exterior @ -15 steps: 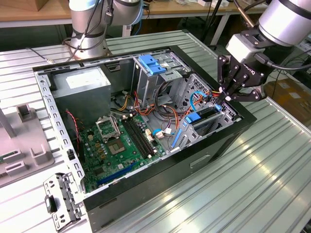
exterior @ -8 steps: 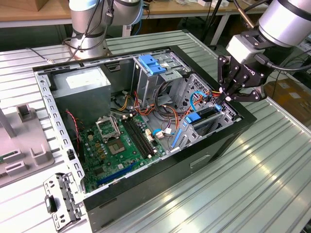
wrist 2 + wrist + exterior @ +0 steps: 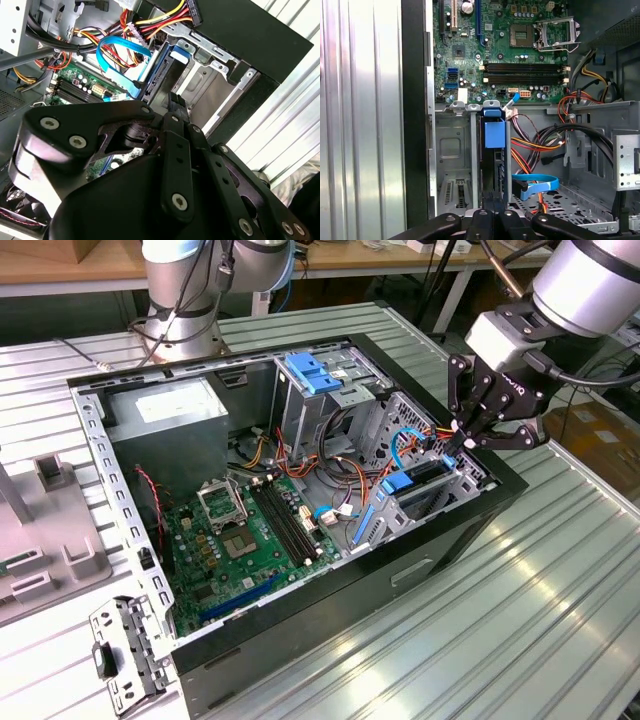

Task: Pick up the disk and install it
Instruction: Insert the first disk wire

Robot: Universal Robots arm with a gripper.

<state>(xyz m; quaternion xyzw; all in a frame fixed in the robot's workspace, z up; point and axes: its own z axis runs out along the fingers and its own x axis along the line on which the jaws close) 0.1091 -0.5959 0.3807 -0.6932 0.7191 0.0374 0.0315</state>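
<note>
My black gripper hung at three o'clock of the open black computer case, over the blue-railed metal disk, which stood edgewise to match its bay. I couldn't tell whether it was clasped or released.

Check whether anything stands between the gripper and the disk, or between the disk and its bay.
Nothing visible does. The gripper is right at the disk, which stands on edge in the drive cage slot. The blue data cable lies beside it, not across.
</note>
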